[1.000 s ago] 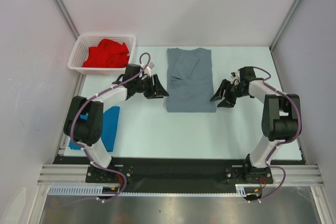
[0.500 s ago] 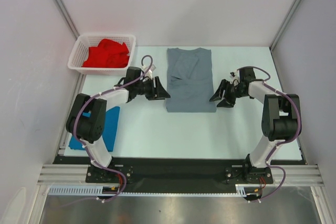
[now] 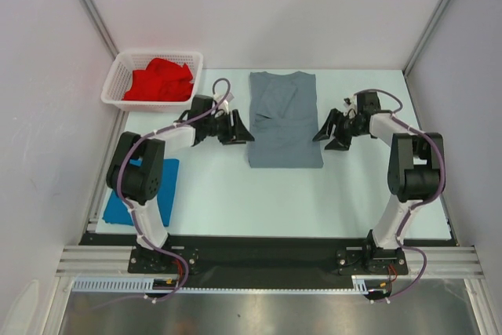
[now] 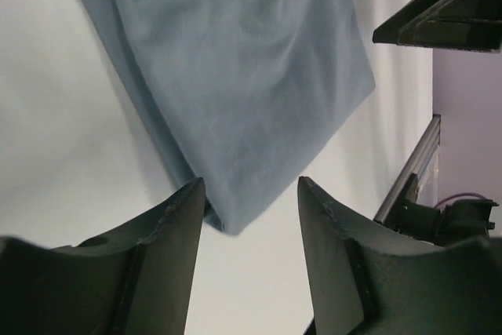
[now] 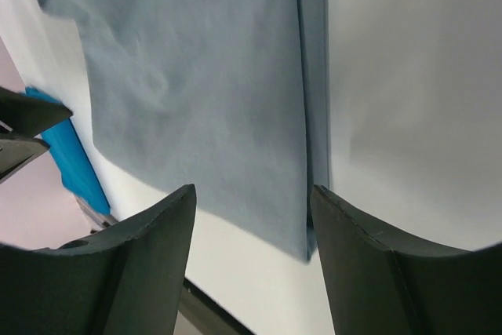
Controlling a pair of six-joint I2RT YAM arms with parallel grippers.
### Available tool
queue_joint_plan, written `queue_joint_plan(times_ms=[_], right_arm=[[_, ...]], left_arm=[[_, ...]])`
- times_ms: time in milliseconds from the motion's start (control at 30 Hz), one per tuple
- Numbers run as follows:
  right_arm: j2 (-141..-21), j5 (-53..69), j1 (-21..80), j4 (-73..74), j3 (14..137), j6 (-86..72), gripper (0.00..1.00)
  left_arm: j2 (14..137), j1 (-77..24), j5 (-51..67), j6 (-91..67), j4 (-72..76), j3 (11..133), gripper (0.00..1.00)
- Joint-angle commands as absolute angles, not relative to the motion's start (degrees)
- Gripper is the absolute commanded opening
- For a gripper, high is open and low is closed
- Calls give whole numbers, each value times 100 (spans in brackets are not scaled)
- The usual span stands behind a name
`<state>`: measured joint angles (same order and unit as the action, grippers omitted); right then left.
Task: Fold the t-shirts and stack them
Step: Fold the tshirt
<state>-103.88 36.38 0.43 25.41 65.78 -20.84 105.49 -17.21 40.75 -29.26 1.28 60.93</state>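
Within the last second the right tool has slid toward the top of the frame along the right edge of the slate grey cloth t-shirt, and the left tool has stayed by its left side. Both are spread wide and grip nothing. The shirt lies unmoved, a long folded strip mid-frame on the pale worktop. Judging by this, they are lining up on its top end for a crosswise fold. The bright blue folded t-shirt waits lower left, where stacking would follow
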Motion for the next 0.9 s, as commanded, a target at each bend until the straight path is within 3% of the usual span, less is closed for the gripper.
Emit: queue_joint_plan(times_ms=[0, 133, 333, 867], right_arm=[[-10862, 3279, 44, 2206, 7504, -1943, 65], [-11355, 3190, 44, 2233, 8427, -1732, 58], [-12251, 3629, 53, 2127, 9553, -1889, 42], [-13060, 3806, 220, 2232, 10248, -1573, 48]], left_arm=[[10870, -1644, 3798, -2400, 45, 7115, 55], [11425, -1635, 3569, -1969, -632, 8084, 52], [11979, -1626, 3393, -1679, -905, 8920, 55], [12524, -1644, 3524, -1722, -931, 9421, 61]])
